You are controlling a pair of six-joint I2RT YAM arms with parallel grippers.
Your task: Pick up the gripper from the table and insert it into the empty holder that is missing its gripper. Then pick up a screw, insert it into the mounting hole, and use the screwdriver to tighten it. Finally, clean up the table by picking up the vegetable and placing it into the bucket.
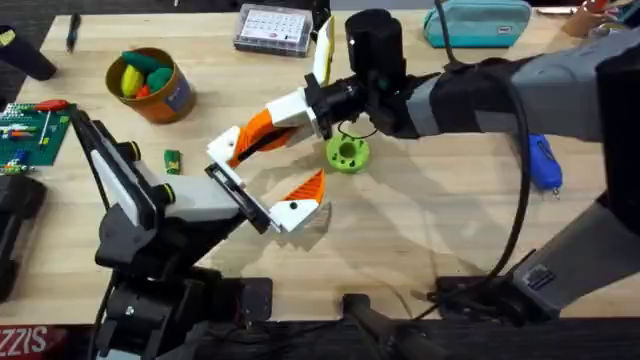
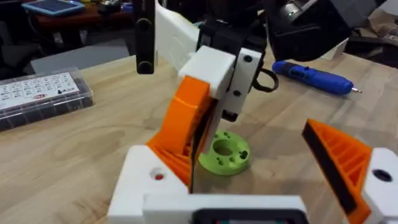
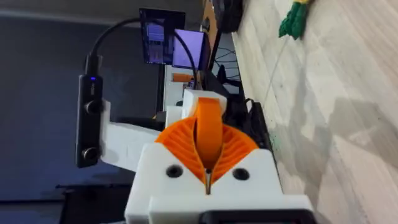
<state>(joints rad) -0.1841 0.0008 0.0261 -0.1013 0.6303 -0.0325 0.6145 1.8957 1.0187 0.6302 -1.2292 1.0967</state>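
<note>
overhead looks down, wrist views close, sharing table [image 1: 420, 230]

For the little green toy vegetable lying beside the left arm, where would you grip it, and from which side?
Grip the small dark green stubby toy vegetable across its narrow width at mid-body, coming straight down from above. It lies flat on the light wooden table, so a side approach would probably scrape the wood.
</note>
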